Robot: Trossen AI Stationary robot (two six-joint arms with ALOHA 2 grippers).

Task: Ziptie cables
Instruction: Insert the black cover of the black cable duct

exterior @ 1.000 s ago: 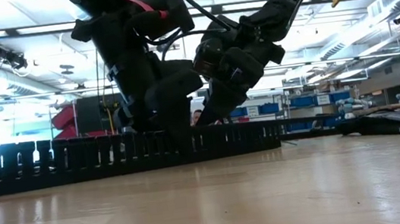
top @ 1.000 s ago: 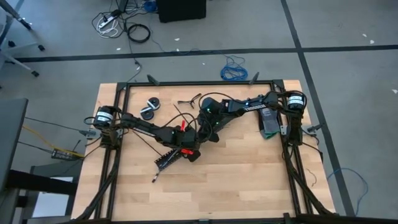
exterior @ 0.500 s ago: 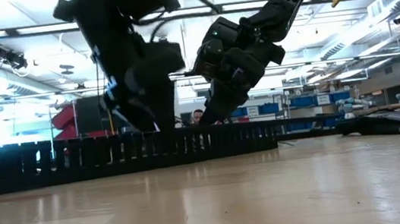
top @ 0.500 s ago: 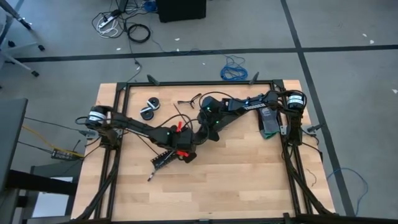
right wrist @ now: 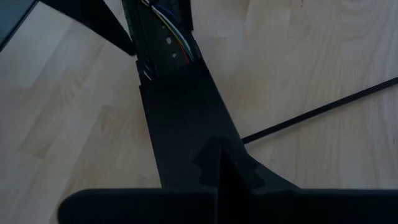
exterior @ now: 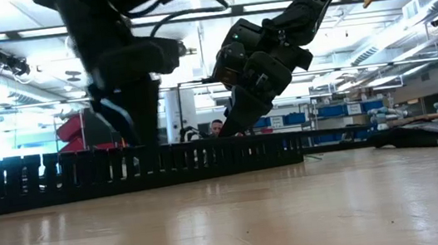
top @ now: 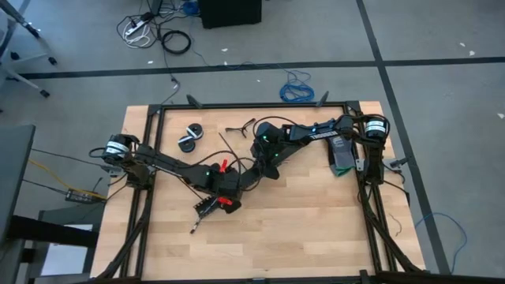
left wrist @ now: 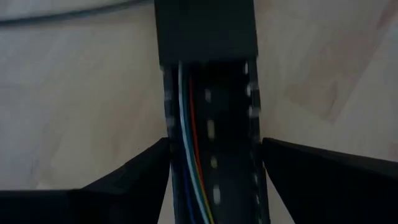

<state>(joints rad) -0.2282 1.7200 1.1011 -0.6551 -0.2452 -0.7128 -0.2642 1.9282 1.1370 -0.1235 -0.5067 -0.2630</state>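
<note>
A long black slotted channel [top: 203, 207] lies slantwise on the wooden table, shown side-on in the low view [exterior: 165, 162]. The cables [left wrist: 186, 155], thin white, blue, red and green wires, run inside its open part [right wrist: 168, 25]. A black lid [right wrist: 186, 124] covers its far-right stretch. My left gripper [top: 221, 197] hangs open above the open part. My right gripper [top: 263, 170] is shut over the lidded end [right wrist: 221, 165]. One ziptie [right wrist: 323, 109], a thin black strip, lies flat on the wood beside the channel. My left gripper has one finger [left wrist: 152, 165] just above each side edge [left wrist: 169, 155] of the channel's open part. The fingers slant steeply down and lie across the channel. The channel rests flat on the table. My right gripper sets its shut fingertips [exterior: 230, 128] on the channel's lid [right wrist: 205, 140] near the far-right end. It slants down from the table's right side. The channel lies on the table under it.
Two black round spools [top: 189, 138] and a small dark tool [top: 237, 126] lie at the far left. A dark and green object [top: 343, 158] lies by the right arm's base. Black frame rails [top: 150, 189] edge the table. Bare wood [top: 300, 229] spreads toward the near edge.
My left gripper has slid along the channel toward the table's left and near edges, rising a little, its fingers just above it. The channel's near-left end has shifted slightly the same way. Its far-right end has stayed under my right gripper.
</note>
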